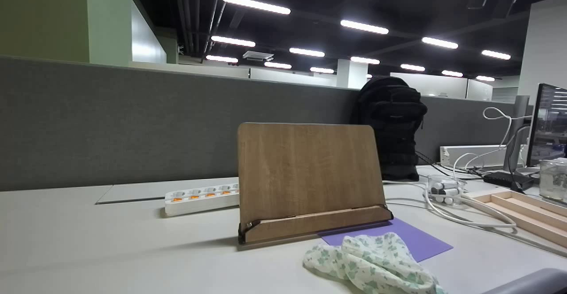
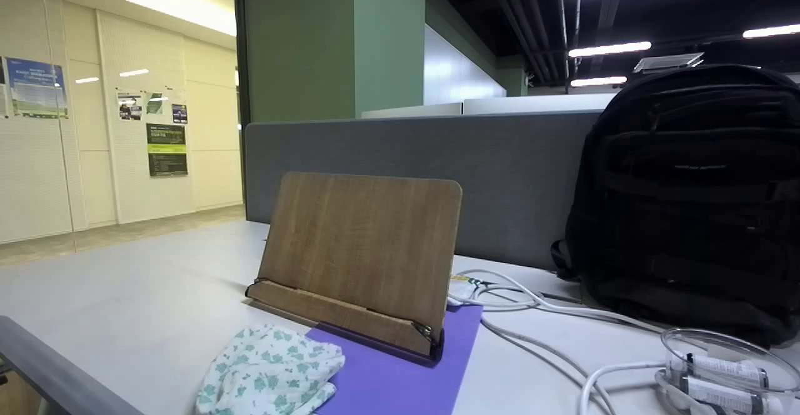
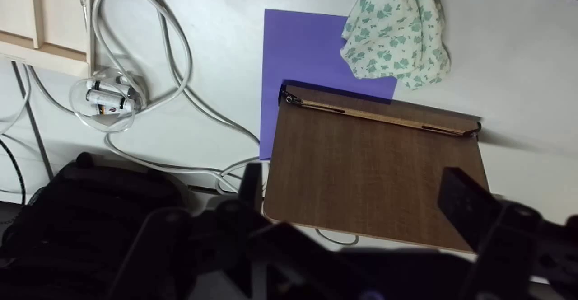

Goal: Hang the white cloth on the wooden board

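Observation:
The white cloth with green leaf print (image 1: pixel 372 261) lies crumpled on the table in front of the wooden board (image 1: pixel 310 170), partly on a purple sheet. The cloth (image 2: pixel 269 371) and the board (image 2: pixel 365 249) show in both exterior views. The board leans back on its stand, with a ledge along its lower front. In the wrist view the cloth (image 3: pixel 397 33) is at the top, and the board (image 3: pixel 375 169) is below it. My gripper (image 3: pixel 352 178) is open and empty, its fingers wide apart over the board's upper part. Dark parts at an exterior view's top right look like the gripper.
The purple sheet (image 3: pixel 302 51) lies partly under the board. A black backpack (image 1: pixel 390 130) stands behind it by the grey partition (image 1: pixel 133 130). A white power strip (image 1: pixel 201 199), loose cables (image 3: pixel 185 78), a clear container of small bottles (image 2: pixel 728 371) and a wooden tray (image 1: pixel 522 214) are nearby.

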